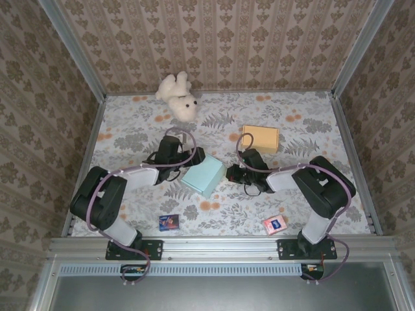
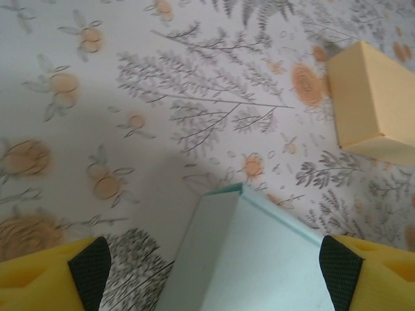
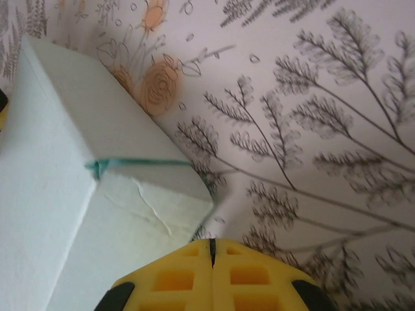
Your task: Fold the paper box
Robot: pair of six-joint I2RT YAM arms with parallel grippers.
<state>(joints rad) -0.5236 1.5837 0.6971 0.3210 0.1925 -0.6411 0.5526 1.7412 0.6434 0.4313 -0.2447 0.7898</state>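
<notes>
The left pincer [image 2: 214,269] stands wide apart, its yellow fingers [image 2: 45,275] in the lower corners of the left wrist view and the pale green paper box [image 2: 253,259] rising between them at bottom centre, with no contact that I can see. The right pincer [image 3: 212,245] is pressed together on nothing, at the bottom centre of its own view, its tip just beside the box's creased lower flap; whether it touches the flap I cannot tell.

In the top view the box [image 1: 204,176] lies at the middle of the floral tabletop [image 1: 130,129], between the two pincers. An orange box [image 1: 260,138] sits up and to the right of it, well apart.

The box looks largely formed, with a flap edge showing as a dark green seam. I judge the step to be closing or tucking that end. The next move probably calls for the left pincer to steady the box while the shut right pincer nudges the flap home, gently, since the paper is already wrinkled there.
</notes>
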